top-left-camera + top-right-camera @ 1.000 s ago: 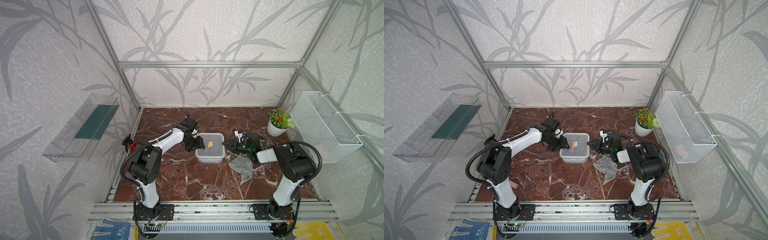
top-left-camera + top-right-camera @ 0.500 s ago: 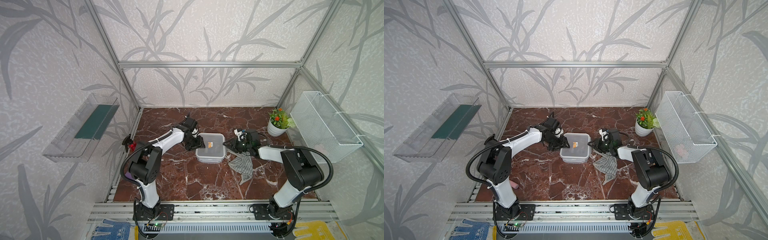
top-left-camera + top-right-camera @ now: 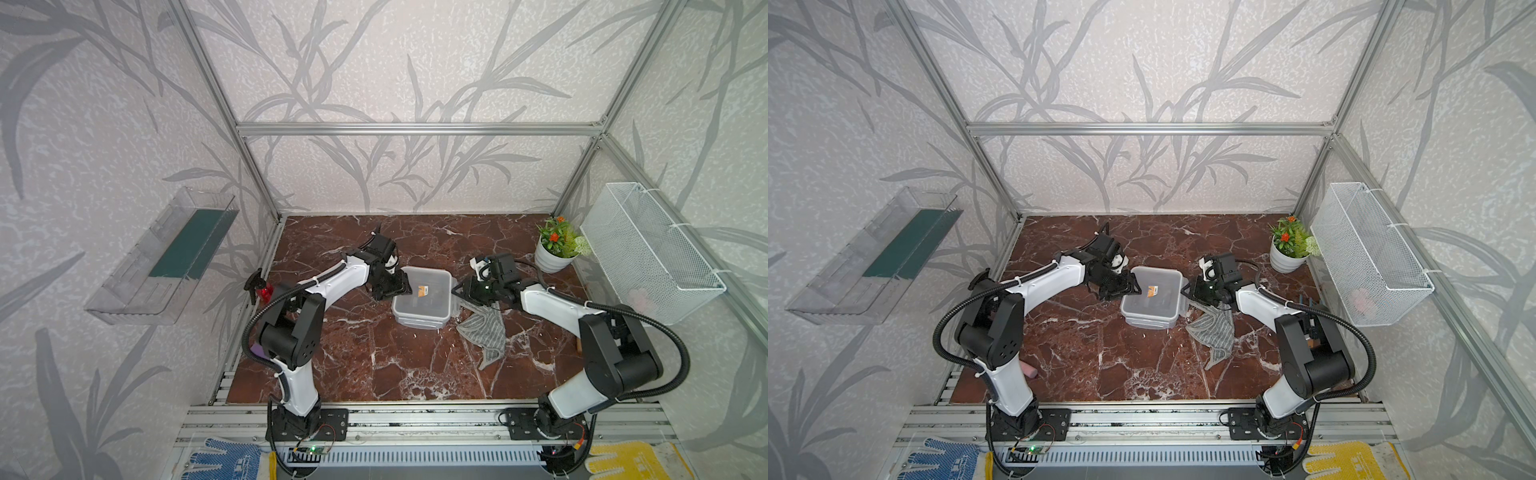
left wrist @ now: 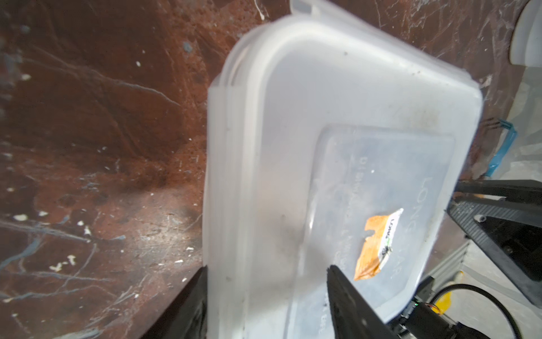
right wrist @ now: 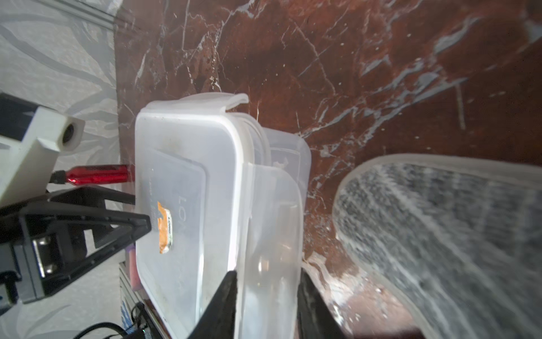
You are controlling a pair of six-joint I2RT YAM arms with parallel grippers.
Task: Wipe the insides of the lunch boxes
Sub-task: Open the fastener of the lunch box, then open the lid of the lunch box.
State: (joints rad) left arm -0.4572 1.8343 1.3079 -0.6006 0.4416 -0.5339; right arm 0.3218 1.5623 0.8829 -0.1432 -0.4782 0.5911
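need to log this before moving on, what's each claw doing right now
left claw: closed on one end of the lunch boxes
right claw: closed on their opposite end

Pale walls [image 3: 374,62] papered with grey leaf silhouettes, framed by aluminium rails [image 3: 415,129]. Red-brown marble floor [image 3: 395,365], white-veined. A clear tray [image 3: 124,305] hangs on the left wall. Opposite is a white wire basket [image 3: 636,257], with a potted plant [image 3: 555,253] beside it.

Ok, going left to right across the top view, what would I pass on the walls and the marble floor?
Clear wall tray → red spray bottle → lunch boxes, stacked base-up → grey cloth → potted plant → white wire basket.
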